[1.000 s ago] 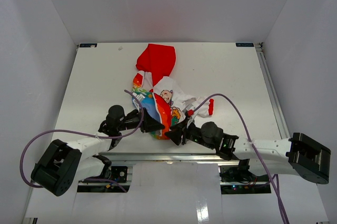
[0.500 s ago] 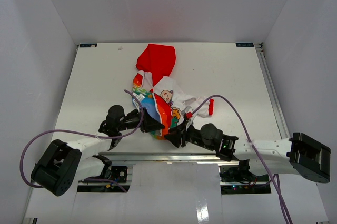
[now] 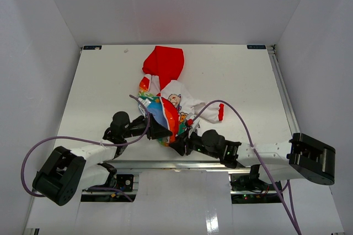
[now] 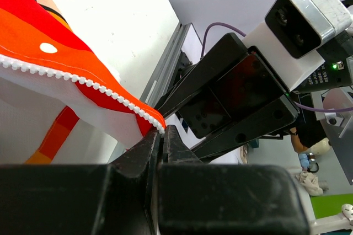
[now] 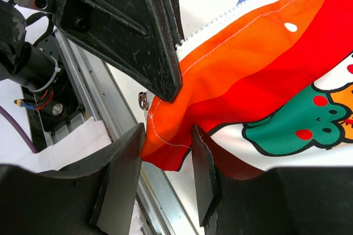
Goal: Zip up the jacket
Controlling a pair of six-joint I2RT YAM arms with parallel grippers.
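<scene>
What changed over the last second: the right gripper (image 3: 177, 147) was slid a bit left and toward the near edge of the table (image 3: 99, 80), the whole right arm was swung in behind it, and its jaws were drawn in slightly. The left gripper (image 3: 161, 130) wasn't moved. The jacket (image 3: 165, 100) was left pretty much where it was, bunched mid-table with the red hood (image 3: 164, 64) at the far end and the rainbow hem at the near end, right between the 2 grippers.

In the left wrist view, the jaws were seen pressed nearly together on the bottom tip of 1 front edge, right where the row of white zipper teeth (image 4: 83, 80) ran out. That side was pinched tight.

In the right wrist view, an orange-red hem corner (image 5: 165, 141) was sat between the 2 fingers (image 5: 124, 174) and the gap was still open around it. That was not yet a grip on the fabric. Whether it was the opposite front panel couldn't be told.

Probable meaning: the bottom ends were not yet held close together, which is needed before a zipper can be started. A small metal bit (image 5: 143, 101) was spotted by the hem but couldn't be identified as a slider. The zipper was still fully open, so the task was judged barely started.
</scene>
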